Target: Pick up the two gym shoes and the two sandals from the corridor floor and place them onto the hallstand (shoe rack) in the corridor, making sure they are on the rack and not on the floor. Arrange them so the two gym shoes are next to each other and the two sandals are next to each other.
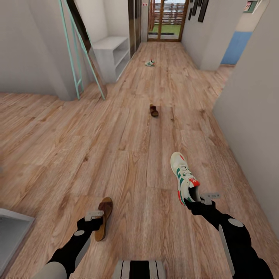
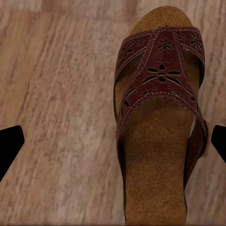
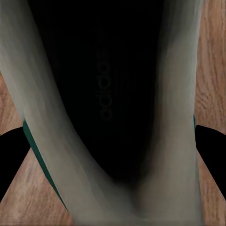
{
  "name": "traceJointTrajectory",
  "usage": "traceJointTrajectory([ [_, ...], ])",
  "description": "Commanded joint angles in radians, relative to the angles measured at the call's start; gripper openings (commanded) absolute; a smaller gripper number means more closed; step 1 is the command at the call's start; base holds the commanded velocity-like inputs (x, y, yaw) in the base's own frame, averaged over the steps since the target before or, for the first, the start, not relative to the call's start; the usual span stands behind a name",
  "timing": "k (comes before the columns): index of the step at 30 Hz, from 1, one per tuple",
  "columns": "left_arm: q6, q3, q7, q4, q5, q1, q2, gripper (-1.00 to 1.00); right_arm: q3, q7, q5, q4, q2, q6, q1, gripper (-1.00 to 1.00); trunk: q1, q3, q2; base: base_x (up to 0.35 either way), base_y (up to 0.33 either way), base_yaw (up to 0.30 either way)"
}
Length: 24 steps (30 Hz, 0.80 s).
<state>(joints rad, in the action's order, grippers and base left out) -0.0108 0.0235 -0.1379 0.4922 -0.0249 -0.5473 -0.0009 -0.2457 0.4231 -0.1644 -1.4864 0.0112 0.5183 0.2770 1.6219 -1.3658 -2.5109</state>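
Two hands: left hand (image 1: 101, 217) is empty, above a sandal (image 1: 104, 217); right hand (image 1: 197, 198) holds a sneaker (image 1: 184, 176) by its heel.
Other sandal (image 1: 154, 110): on the floor (image 1: 116, 147), at 12 o'clock.
Other sneaker (image 1: 150, 63): far down the hall, at 12 o'clock.
White shelf (image 1: 112, 52): at 11 o'clock.

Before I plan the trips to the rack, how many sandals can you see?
2. One sandal lies on the corridor floor at the left claw. The other sandal lies farther down the corridor, ahead.
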Motion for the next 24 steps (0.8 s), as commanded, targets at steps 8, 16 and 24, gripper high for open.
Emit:
traceJointTrajectory([
  [8, 0.063, 0.007, -0.005, -0.003, -0.002, 0.000, -0.002, 1.00, -0.004, 0.010, -0.009, -0.002, 0.001, 0.003, 0.001, -1.00, 0.003, -0.038, -0.002, 0.000, 0.000, 0.041],
  [16, 0.073, 0.009, -0.005, -0.003, -0.002, 0.000, -0.003, 1.00, -0.004, 0.010, -0.009, -0.002, 0.001, 0.003, 0.001, -1.00, 0.007, -0.077, -0.004, 0.000, 0.000, 0.002],
  [24, 0.074, 0.009, -0.005, -0.003, -0.001, 0.000, -0.003, 1.00, -0.006, 0.010, -0.009, -0.003, 0.001, 0.003, 0.001, -1.00, 0.011, -0.120, -0.006, 0.000, 0.000, 0.000],
])
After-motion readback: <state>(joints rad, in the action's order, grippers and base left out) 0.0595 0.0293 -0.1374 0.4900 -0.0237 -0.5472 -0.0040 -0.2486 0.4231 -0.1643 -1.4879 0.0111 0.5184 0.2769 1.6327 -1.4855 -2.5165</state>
